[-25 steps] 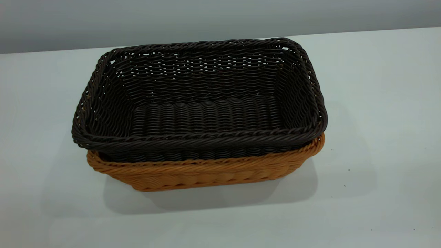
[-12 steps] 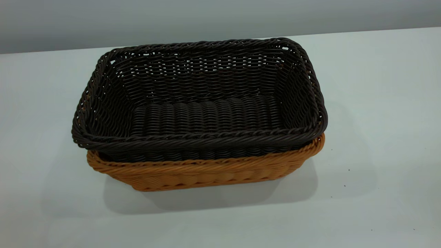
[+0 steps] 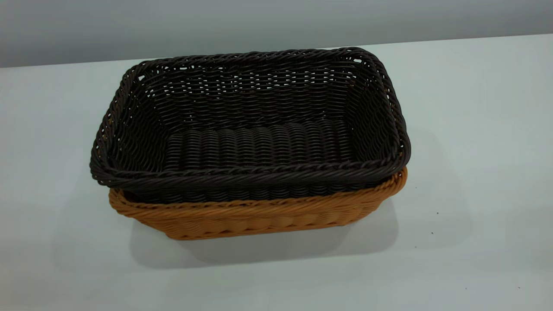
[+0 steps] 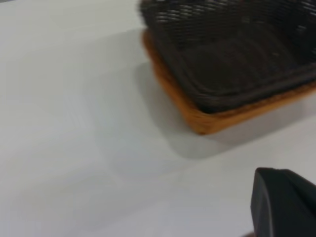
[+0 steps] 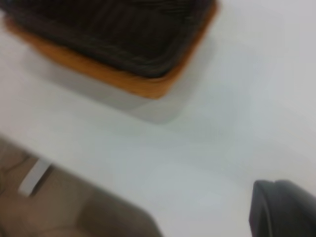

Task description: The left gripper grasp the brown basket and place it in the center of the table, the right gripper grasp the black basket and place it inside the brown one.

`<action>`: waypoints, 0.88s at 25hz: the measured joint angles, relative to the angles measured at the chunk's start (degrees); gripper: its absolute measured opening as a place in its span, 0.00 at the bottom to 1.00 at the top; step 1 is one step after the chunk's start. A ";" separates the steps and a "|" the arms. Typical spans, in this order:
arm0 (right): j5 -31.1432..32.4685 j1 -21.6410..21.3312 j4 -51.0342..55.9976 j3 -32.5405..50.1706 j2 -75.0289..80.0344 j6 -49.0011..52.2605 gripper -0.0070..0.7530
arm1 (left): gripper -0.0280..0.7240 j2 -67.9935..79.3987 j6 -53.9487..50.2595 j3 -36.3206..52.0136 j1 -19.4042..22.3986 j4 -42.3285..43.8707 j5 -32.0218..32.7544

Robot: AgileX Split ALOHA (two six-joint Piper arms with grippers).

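Exterior view: black basket (image 3: 250,129) nested inside brown basket (image 3: 255,214), both upright near the middle of white table (image 3: 475,129). Dark braided rim riding above the orange-tan rim, slightly overhanging it at the left corner; only a band of the orange-tan wall visible below along the near side and right corner. Dark basket interior holding nothing. Soft shadow on the tabletop around the pair. Grey wall behind the far table edge. No arm or gripper within this view.

Left wrist view: left gripper (image 4: 284,202) seen only as one dark wedge-shaped part at a corner, well apart from the stacked baskets, above bare tabletop (image 4: 74,123). Holding nothing visible; jaw opening impossible to tell. Black basket (image 4: 237,49) inside brown basket (image 4: 197,116), one corner facing the camera.

Right wrist view: right gripper (image 5: 284,210) likewise only a dark blurred part at a corner, well apart from the baskets. Nothing visibly held; jaw opening impossible to tell. Black basket (image 5: 123,34) within brown basket (image 5: 143,84), table edge and beige floor (image 5: 49,212) beyond.
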 joint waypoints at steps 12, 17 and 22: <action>-0.06 -29.15 0.00 0.00 -0.69 0.00 0.01 | 0.04 0.00 -0.04 -0.05 17.12 0.06 0.00; -0.06 -34.46 0.00 0.00 -6.45 0.00 0.01 | 0.04 0.00 -0.04 -0.05 17.18 0.06 0.00; 0.01 -34.52 0.32 0.00 -11.42 0.00 0.01 | 0.04 0.00 -0.04 -0.05 17.18 0.06 0.00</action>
